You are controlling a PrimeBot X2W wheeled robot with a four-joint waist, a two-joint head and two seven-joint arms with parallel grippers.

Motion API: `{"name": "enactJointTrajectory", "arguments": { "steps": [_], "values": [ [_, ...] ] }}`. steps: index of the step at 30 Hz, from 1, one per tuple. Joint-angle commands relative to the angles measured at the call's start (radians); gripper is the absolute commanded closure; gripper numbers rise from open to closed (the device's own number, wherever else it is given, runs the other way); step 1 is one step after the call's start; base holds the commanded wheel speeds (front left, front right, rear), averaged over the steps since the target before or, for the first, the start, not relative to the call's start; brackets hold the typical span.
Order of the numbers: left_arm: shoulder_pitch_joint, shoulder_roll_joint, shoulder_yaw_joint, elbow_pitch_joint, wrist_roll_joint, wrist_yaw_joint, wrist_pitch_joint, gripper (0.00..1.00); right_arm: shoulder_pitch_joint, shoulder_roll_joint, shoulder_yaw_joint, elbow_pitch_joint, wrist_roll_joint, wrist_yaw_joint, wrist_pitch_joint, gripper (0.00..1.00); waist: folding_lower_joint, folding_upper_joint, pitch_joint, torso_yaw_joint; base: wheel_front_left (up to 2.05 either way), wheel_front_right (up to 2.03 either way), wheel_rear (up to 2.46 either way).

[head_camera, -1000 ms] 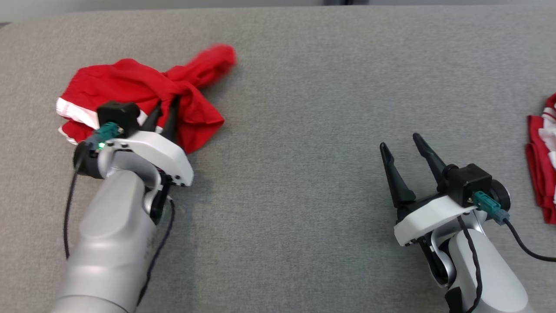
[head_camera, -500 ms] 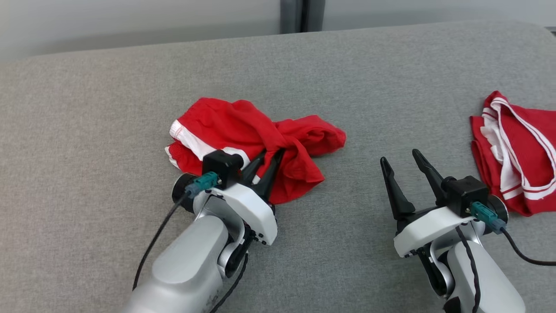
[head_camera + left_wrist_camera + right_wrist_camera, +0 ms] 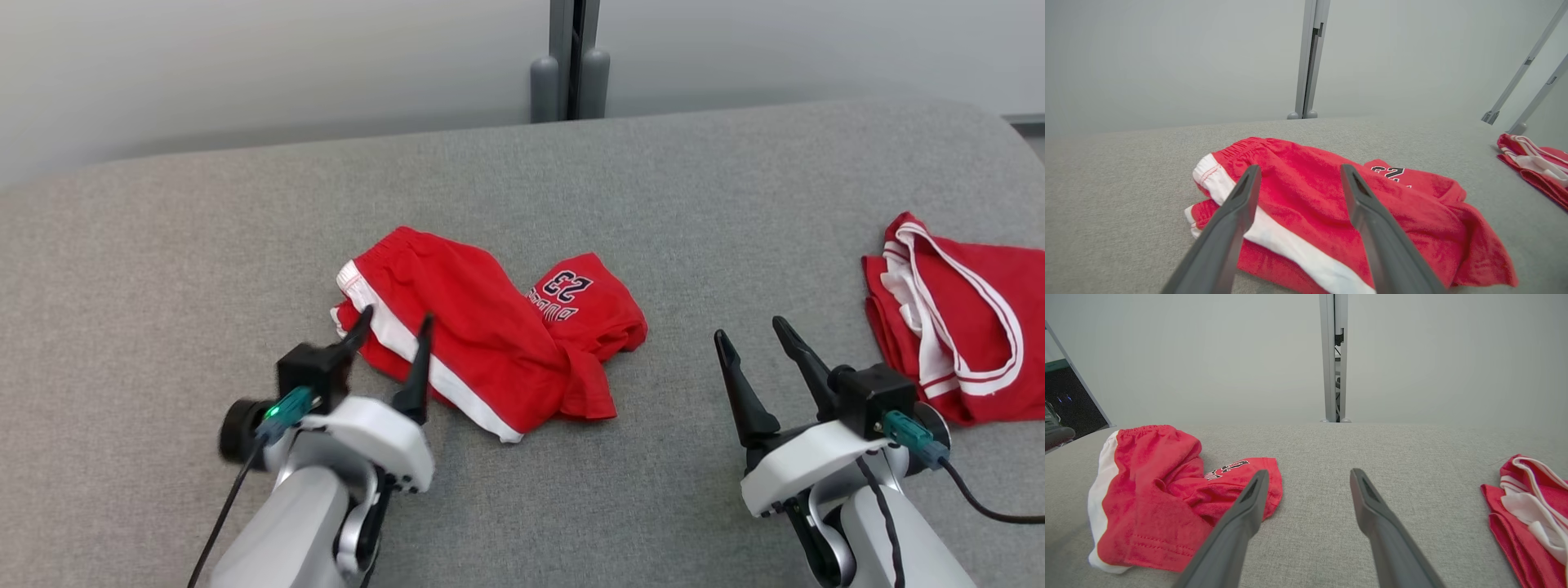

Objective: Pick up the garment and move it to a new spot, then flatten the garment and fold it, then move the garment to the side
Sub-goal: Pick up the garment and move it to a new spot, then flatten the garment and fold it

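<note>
The garment (image 3: 490, 351) is a pair of red shorts with a white side stripe and a "23" print. It lies crumpled on the grey padded table (image 3: 620, 171), left of centre. My left gripper (image 3: 394, 317) is open, its fingers just above the garment's near-left edge with nothing between them. In the left wrist view the garment (image 3: 1310, 204) lies right behind the spread left gripper (image 3: 1299, 167). My right gripper (image 3: 749, 328) is open and empty over bare table to the right of the garment. In the right wrist view, the garment (image 3: 1163, 490) is left of the right gripper (image 3: 1309, 471).
A second red and white garment (image 3: 955, 318) lies folded at the table's right edge, also seen in the left wrist view (image 3: 1535, 163) and right wrist view (image 3: 1527, 506). A grey post (image 3: 571, 73) stands behind the table's far edge against a pale wall.
My left gripper has opened, let go of the garment and drawn back to the left. The garment now lies loose with its print showing. The head camera has shifted.
</note>
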Motion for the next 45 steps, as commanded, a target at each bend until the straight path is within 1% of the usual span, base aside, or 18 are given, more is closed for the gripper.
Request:
{"name": "enactJointTrajectory", "arguments": {
  "steps": [1, 6, 9, 16, 21, 22, 26, 31, 35, 39, 40, 41, 43, 45],
  "values": [
    [0.024, 0.009, 0.021, -0.016, 0.018, 0.008, -0.004, 0.0, 0.012, -0.005, -0.003, 0.001, 0.006, 0.0, 0.0, 0.0, 0.0, 0.0, -0.022, 0.005, 0.0, 0.0, 0.0],
    [0.171, 0.029, 0.163, -0.103, 0.107, 0.015, -0.004, 0.0, 0.046, -0.005, 0.004, 0.006, 0.01, 0.0, 0.0, 0.0, 0.0, 0.0, -0.071, 0.016, 0.0, 0.0, 0.0],
    [0.256, 0.023, 0.233, -0.152, 0.161, 0.014, -0.004, 0.0, 0.066, -0.005, 0.015, 0.009, 0.015, 0.0, 0.0, 0.0, 0.0, 0.0, -0.096, 0.021, 0.0, 0.0, 0.0],
    [0.428, -0.004, 0.377, -0.251, 0.256, -0.009, -0.004, 0.0, 0.118, -0.005, 0.041, 0.02, 0.026, 0.0, 0.0, 0.0, 0.0, 0.0, -0.134, 0.027, 0.0, 0.0, 0.0],
    [0.49, -0.027, 0.45, -0.268, 0.296, -0.034, -0.004, 0.0, 0.144, -0.005, 0.071, 0.039, 0.026, 0.0, 0.0, 0.0, 0.0, 0.0, -0.136, 0.032, 0.0, 0.0, 0.0],
    [0.497, -0.034, 0.465, -0.267, 0.305, -0.046, -0.004, 0.0, 0.147, -0.005, 0.084, 0.047, 0.026, 0.0, 0.0, 0.0, 0.0, 0.0, -0.131, 0.037, 0.0, 0.0, 0.0],
    [0.472, -0.043, 0.476, -0.264, 0.322, -0.064, -0.004, 0.0, 0.129, -0.005, 0.122, 0.076, 0.016, 0.0, 0.0, 0.0, 0.0, 0.0, -0.105, 0.057, 0.0, 0.0, 0.0],
    [0.443, -0.047, 0.472, -0.268, 0.327, -0.078, -0.004, 0.0, 0.086, -0.005, 0.153, 0.112, -0.004, 0.0, 0.0, 0.0, 0.0, 0.0, -0.069, 0.1, 0.0, 0.0, 0.0],
    [0.432, -0.048, 0.458, -0.278, 0.305, -0.065, -0.004, 0.0, 0.052, -0.005, 0.164, 0.142, -0.029, 0.0, 0.0, 0.0, 0.0, 0.0, -0.047, 0.136, 0.0, 0.0, 0.0],
    [0.421, -0.048, 0.451, -0.28, 0.295, -0.065, -0.004, 0.0, 0.022, -0.005, 0.164, 0.176, -0.04, 0.0, 0.0, 0.0, 0.0, 0.0, -0.028, 0.167, 0.0, 0.0, 0.0],
    [0.419, -0.048, 0.45, -0.281, 0.291, -0.065, -0.004, 0.0, 0.014, -0.005, 0.159, 0.182, -0.041, 0.0, 0.0, 0.2, 0.0, 0.0, -0.023, 0.172, 0.0, 0.0, 0.0],
    [0.418, -0.048, 0.45, -0.282, 0.288, -0.064, -0.004, 0.0, 0.006, -0.005, 0.156, 0.189, -0.044, 0.0, 0.0, 0.56, 0.0, 0.0, -0.02, 0.177, 0.0, 0.0, 0.0],
    [0.42, -0.048, 0.448, -0.282, 0.286, -0.064, -0.004, 0.0, -0.007, -0.005, 0.147, 0.19, -0.04, 0.0, 0.0, 1.0, 0.0, 0.0, -0.017, 0.183, 0.0, 0.0, 0.0],
    [0.421, -0.048, 0.448, -0.283, 0.284, -0.064, -0.004, 0.0, -0.011, -0.007, 0.141, 0.189, -0.038, 0.0, 0.0, 1.0, 0.0, 0.0, -0.016, 0.184, 0.0, 0.0, 0.0]
  ]
}}
